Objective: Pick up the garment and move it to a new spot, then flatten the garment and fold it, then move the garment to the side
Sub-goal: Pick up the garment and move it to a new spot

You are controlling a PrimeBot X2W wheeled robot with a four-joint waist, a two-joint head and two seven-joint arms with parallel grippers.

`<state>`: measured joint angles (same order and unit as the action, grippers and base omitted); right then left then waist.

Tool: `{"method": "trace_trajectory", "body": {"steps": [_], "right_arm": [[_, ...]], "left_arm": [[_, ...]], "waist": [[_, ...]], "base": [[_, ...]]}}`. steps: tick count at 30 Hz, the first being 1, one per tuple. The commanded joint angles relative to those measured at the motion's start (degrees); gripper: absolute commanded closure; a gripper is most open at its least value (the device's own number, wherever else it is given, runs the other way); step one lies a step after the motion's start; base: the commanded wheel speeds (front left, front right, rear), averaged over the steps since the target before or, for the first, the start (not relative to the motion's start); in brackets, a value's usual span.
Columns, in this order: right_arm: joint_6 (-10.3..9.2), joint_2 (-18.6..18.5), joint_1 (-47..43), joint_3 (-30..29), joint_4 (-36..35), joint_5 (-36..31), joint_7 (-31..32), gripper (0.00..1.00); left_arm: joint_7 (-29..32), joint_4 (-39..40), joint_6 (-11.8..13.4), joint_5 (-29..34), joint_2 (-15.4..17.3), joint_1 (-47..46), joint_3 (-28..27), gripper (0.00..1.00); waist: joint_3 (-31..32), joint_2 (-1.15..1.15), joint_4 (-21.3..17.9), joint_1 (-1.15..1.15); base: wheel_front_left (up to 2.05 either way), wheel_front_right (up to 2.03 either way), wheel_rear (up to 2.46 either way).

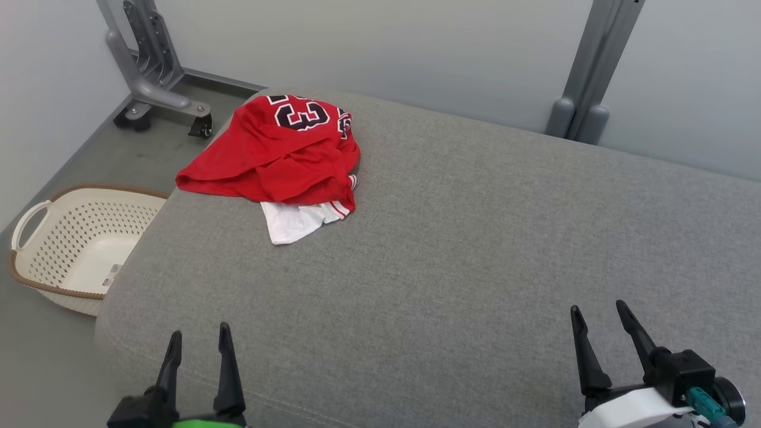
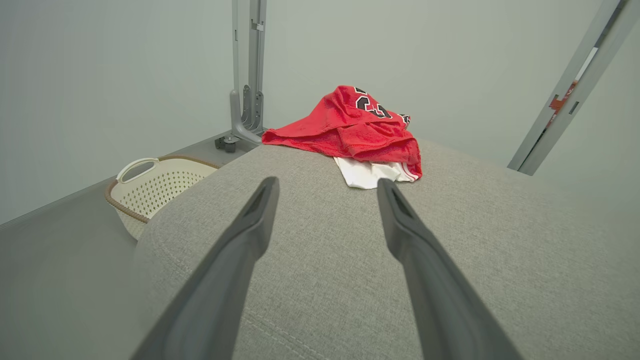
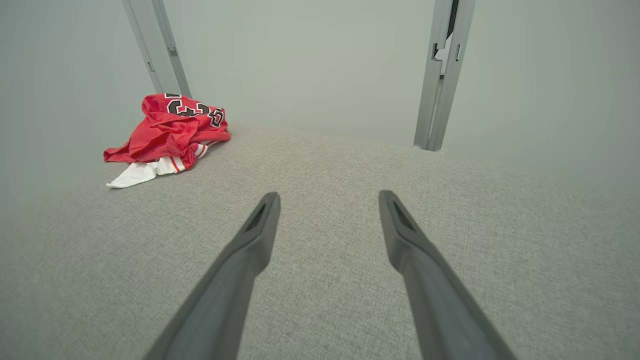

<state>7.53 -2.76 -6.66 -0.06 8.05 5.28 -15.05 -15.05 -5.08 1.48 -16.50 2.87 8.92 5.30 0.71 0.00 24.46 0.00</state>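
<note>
Both claws sit at the near edge, holding nothing. The left gripper (image 1: 200, 330) has its two dark fingers spread moderately apart above the grey padded surface (image 1: 475, 238), close to the near left rounded corner. The right gripper (image 1: 597, 306) is parted about as wide, over the near right part of the padding; its tips do not touch the fabric.

The padded surface runs wide and bare between the claws and the far wall, with open room across its middle and right. The red garment (image 1: 279, 154) lies crumpled at the far left corner, its white part (image 1: 291, 223) poking out toward the camera and its left edge reaching the padding's edge. It is well apart from both claws. A cream perforated basket (image 1: 59, 249) stands on the floor just beside the left edge.
</note>
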Motion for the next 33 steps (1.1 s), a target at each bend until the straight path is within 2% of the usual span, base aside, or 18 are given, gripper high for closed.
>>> {"method": "trace_trajectory", "body": {"steps": [1, 5, 9, 12, 16, 21, 24, 28, 29, 33], "right_arm": [[-0.08, -0.2, 1.7, -0.2, -0.7, -1.0, -0.2, 0.0], [-0.08, -1.4, 5.4, -0.2, -2.2, -2.9, -0.2, 0.0], [-0.08, -3.6, 10.3, 1.0, -2.9, -3.5, -0.2, 0.0], [-0.08, -4.9, 13.8, 1.9, -3.5, -3.3, -0.2, 0.0], [-0.08, -6.0, 16.9, 2.6, -3.8, -2.9, -0.2, 0.0], [-0.08, -6.4, 18.9, 3.1, -4.2, -2.5, -0.2, 0.0], [-0.08, -6.5, 19.8, 3.1, -4.5, -2.4, -0.2, 0.0], [-0.08, -6.0, 20.0, 2.8, -4.6, -2.2, -0.2, 0.0], [-0.08, -5.8, 19.9, 2.8, -4.5, -2.2, -0.2, 0.0], [-0.09, -4.9, 19.5, 2.5, -4.0, -1.9, -0.1, 0.0]], "left_arm": [[-0.2, -0.3, -0.5, -0.6, 0.1, -3.0, 0.6, 0.0], [-0.1, -4.7, -2.4, -3.6, 0.1, -11.7, 3.1, 0.0], [1.1, -13.3, -4.9, -3.6, 0.4, -24.3, 5.2, 0.0], [4.6, -19.4, -6.6, -5.0, 1.0, -34.5, 5.7, 0.0], [9.5, -26.4, -8.1, -7.6, 1.7, -45.6, 6.1, 0.0], [15.7, -35.9, -8.3, -11.7, 2.8, -56.1, 4.4, 0.0], [17.6, -41.7, -6.5, -13.0, 3.7, -60.2, 2.6, 0.0], [18.7, -48.5, -4.7, -11.9, 5.2, -62.9, 3.0, 0.0], [18.6, -49.9, -4.3, -11.4, 5.8, -63.2, 3.3, 1.0], [16.8, -51.8, -5.3, -9.5, 6.7, -63.2, 5.2, 1.0]], "waist": [[-5.2, 0.0, -3.0, 0.0], [-13.8, 0.0, -6.1, 0.0], [-22.6, 0.0, -9.3, 0.0], [-28.5, 0.0, -11.5, 0.0], [-33.4, 0.0, -13.7, 0.0], [-36.3, 0.0, -15.8, 0.0], [-36.7, 0.0, -16.6, 0.0], [-36.0, 0.0, -17.5, 0.0], [-35.6, 0.0, -17.6, 0.0], [-33.6, 0.0, -17.7, 0.0]], "base": [[0.0, 0.0, 0.0], [0.0, 0.0, 0.0], [0.0, 0.0, 0.0], [0.0, 0.0, 0.0], [0.0, 0.0, 0.0], [0.0, 0.0, 0.0], [0.0, 0.0, 0.0], [0.0, 0.0, 0.0], [0.0, 0.0, 0.0], [0.0, 0.0, 0.0]]}}
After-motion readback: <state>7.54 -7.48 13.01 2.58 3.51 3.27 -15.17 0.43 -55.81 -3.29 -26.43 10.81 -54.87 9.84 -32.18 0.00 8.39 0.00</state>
